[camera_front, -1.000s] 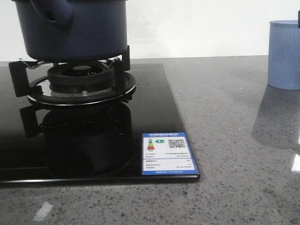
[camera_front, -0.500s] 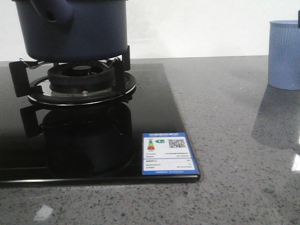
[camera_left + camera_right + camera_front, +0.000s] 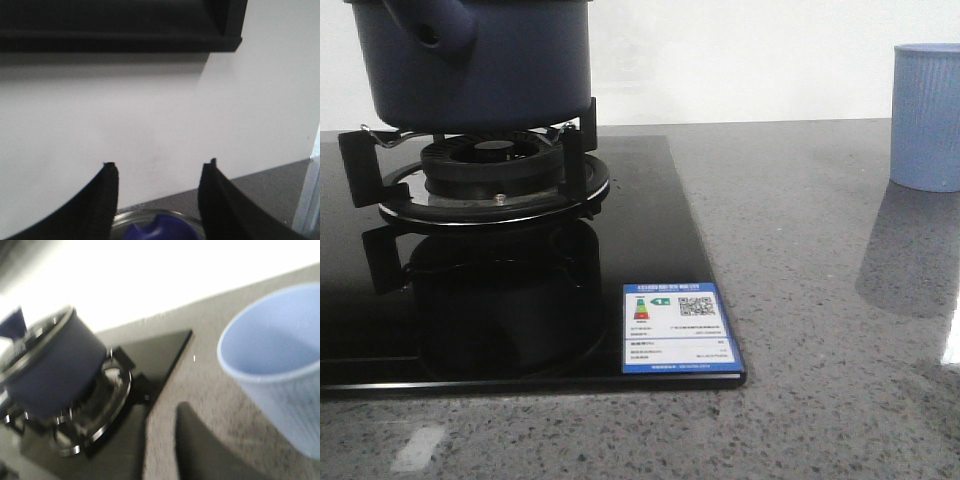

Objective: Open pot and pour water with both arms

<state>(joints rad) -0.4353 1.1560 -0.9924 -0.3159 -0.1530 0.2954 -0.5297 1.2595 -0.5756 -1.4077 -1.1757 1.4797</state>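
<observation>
The dark navy pot (image 3: 480, 65) sits on the gas burner (image 3: 490, 175) at the back left, its stubby handle (image 3: 432, 25) facing me. In the left wrist view my left gripper (image 3: 160, 165) stands open above the pot's glass lid (image 3: 127, 222). The lid's blue knob (image 3: 160, 231) lies below the gap between the fingers, untouched. The blurred right wrist view shows the pot (image 3: 50, 365) with its lid on. Both dark fingers (image 3: 210, 445) of the right gripper show there, over the counter between the stove and the pale-blue cup (image 3: 280, 370). Neither gripper appears in the front view.
The black glass stove top (image 3: 650, 230) carries a blue-and-white energy label (image 3: 678, 328) at its front right corner. The pale-blue ribbed cup (image 3: 927, 115) stands at the far right on the grey speckled counter (image 3: 820, 300). A white wall runs behind.
A dark sliver at the right edge of the front view, beside the cup's rim, has left the picture. The pot, stove and cup stay put.
</observation>
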